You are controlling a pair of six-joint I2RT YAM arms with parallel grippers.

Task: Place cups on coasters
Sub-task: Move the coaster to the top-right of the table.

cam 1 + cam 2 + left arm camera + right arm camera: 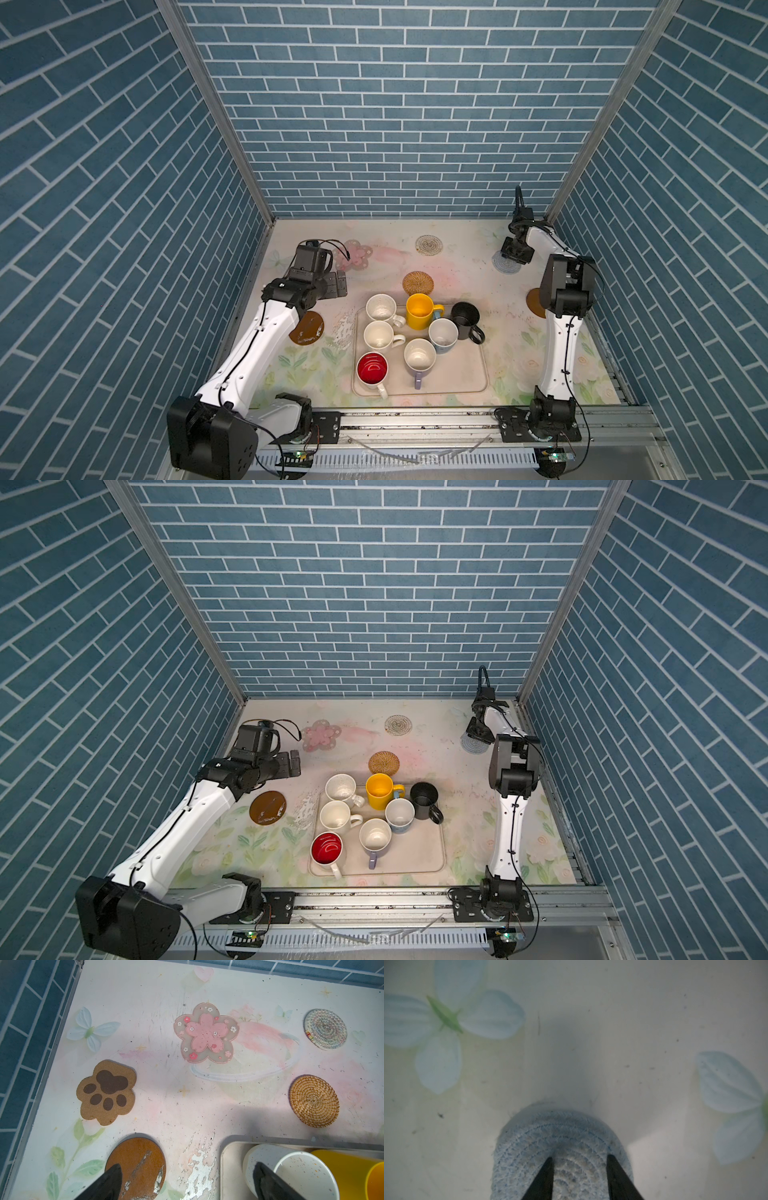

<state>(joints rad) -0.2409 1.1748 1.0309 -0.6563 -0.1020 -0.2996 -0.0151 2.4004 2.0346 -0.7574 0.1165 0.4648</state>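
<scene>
Though all seven mugs stand upright, none is on a coaster yet; judged the very start.

Room: blue brick-pattern walls [395,104] shut in three sides.

Desk [465,249]: pale floral print, scuffed, flaked just left of the tray. It looks smooth, so light coasters may skate if nudged.

Large cream rectangular tray [461,370], mid-desk toward the near edge, carries the mugs, bunched:
- cream-white mug [381,307] at its far left corner, second cream-white mug [378,334] just nearer
- yellow mug [419,309] at its far edge
- black mug [465,316] at its far right corner; on the rim or just off, cannot tell
- light blue mug [443,334], lavender mug [419,356], white mug with red inside [372,369]

Handling, judged: glazed ceramic, so rigid, weighty, slick, and it chips on a knock. There is little finger room between bodies. Pinch the rim wall, or a handle that juts free.

Coasters, all bare:
- left side: pink flower mat [206,1032], tan paw-shaped mat [107,1092], brown round disc [307,328]
- beyond the tray: woven rattan round [417,282], pale woven round [429,244]
- right edge: second brown disc [534,303], pale blue woven round [505,264]

Left end effector [338,284]: jaws spread wide, empty, hanging near the tray's far left corner.

Right end effector [579,1157]: jaws partly apart, gripping nothing, tips over the pale blue woven round; contact cannot be told.
</scene>
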